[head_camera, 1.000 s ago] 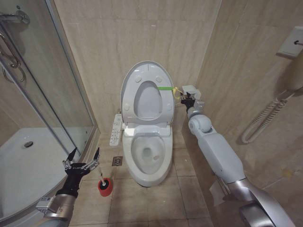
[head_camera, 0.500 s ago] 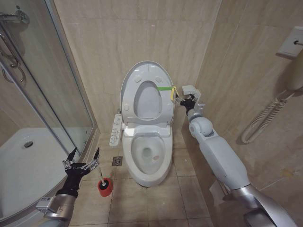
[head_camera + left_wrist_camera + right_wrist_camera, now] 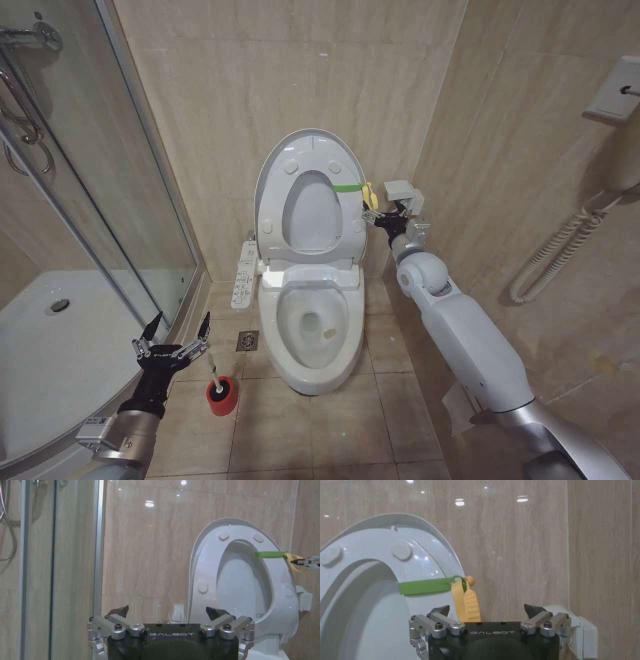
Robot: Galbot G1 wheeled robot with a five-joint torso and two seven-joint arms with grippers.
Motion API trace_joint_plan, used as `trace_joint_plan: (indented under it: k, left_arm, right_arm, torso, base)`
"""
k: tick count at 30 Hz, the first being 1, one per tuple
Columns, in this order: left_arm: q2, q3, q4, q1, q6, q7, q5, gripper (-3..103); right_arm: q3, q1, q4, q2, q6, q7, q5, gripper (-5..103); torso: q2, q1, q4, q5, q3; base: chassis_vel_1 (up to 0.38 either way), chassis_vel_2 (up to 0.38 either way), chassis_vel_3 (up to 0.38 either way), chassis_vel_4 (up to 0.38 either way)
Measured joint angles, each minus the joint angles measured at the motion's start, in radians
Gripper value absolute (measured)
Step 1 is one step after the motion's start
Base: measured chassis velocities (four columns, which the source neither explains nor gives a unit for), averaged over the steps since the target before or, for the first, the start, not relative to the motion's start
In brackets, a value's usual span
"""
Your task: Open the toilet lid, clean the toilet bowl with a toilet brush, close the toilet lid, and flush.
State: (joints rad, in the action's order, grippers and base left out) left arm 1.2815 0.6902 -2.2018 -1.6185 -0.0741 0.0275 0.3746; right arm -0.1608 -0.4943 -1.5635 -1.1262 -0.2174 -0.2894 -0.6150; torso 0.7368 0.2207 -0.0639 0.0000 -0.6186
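The toilet lid point(image 3: 305, 190) stands upright against the wall at twelve o'clock of the toilet bowl point(image 3: 310, 325), so the bowl lies open for cleaning. Its green strap point(image 3: 347, 187) and yellow ring point(image 3: 369, 196) hang at the lid's three o'clock edge, where the right gripper point(image 3: 385, 213) hovers, fingers apart. At the bowl's eight o'clock the toilet brush point(image 3: 215, 375) waits in its red holder point(image 3: 222, 397), beside the left gripper point(image 3: 172, 335), also spread.

toilet lid point(image 3: 305, 195) upright behind toilet bowl point(image 3: 312, 345), toilet brush point(image 3: 220, 390) left of bowl
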Motion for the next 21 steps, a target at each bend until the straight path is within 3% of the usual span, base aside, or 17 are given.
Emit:
trace_joint_plan:
  k: [10, 21]
  left_arm:
    - [0.0, 0.0, 0.0, 0.0, 0.0, 0.0, 0.0, 100]
    - [0.0, 0.0, 0.0, 0.0, 0.0, 0.0, 0.0, 100]
  right_arm:
    - [-0.014, -0.013, -0.044, 0.024, -0.007, -0.013, -0.022, 97]
    - [-0.079, -0.13, -0.093, 0.055, -0.01, -0.04, -0.027, 98]
  torso:
    - [0.0, 0.0, 0.0, 0.0, 0.0]
    - [0.0, 0.0, -0.0002, 0.0002, 0.0]
  base:
    - [0.0, 0.0, 0.0, 0.0]
    - [0.0, 0.0, 0.0, 0.0]
